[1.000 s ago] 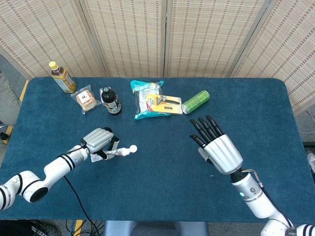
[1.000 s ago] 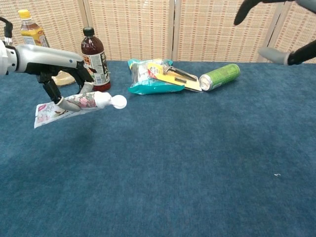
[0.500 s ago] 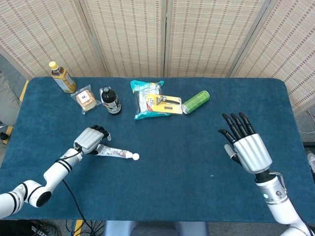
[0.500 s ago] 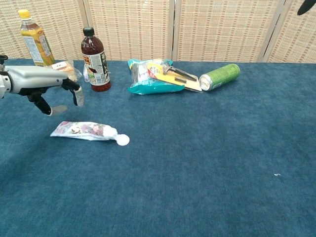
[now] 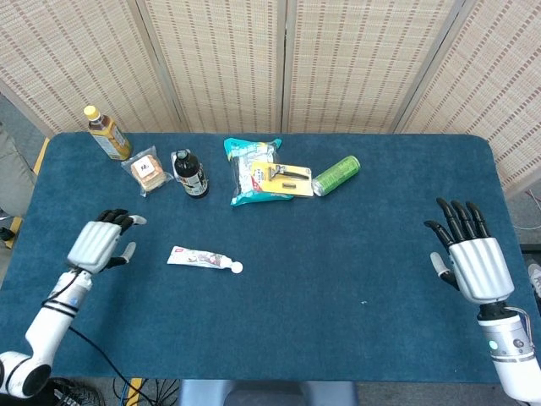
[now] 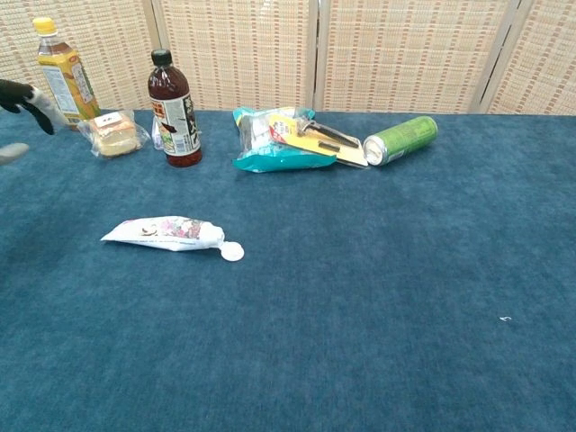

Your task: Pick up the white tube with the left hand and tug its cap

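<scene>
Head view shows the white tube [image 5: 196, 258] lying flat on the blue surface [image 5: 338, 254], cap [image 5: 237, 268] toward 3 o'clock, with nothing touching it; a second ago it was lifted in the left robot hand, and half a second ago it had just been dropped beside that hand. The left robot hand [image 5: 101, 244] has since pulled away toward 9 o'clock, well apart from the tube, fingers spread and holding nothing. The right robot hand [image 5: 473, 262] has drifted out toward 3 o'clock near the surface edge, fingers apart and empty. At 12 o'clock of the tube is the dark bottle [image 5: 191, 173], at 1 o'clock the snack packet [image 5: 254, 172] and at 2 o'clock the green can [image 5: 336, 175], unmoved.
</scene>
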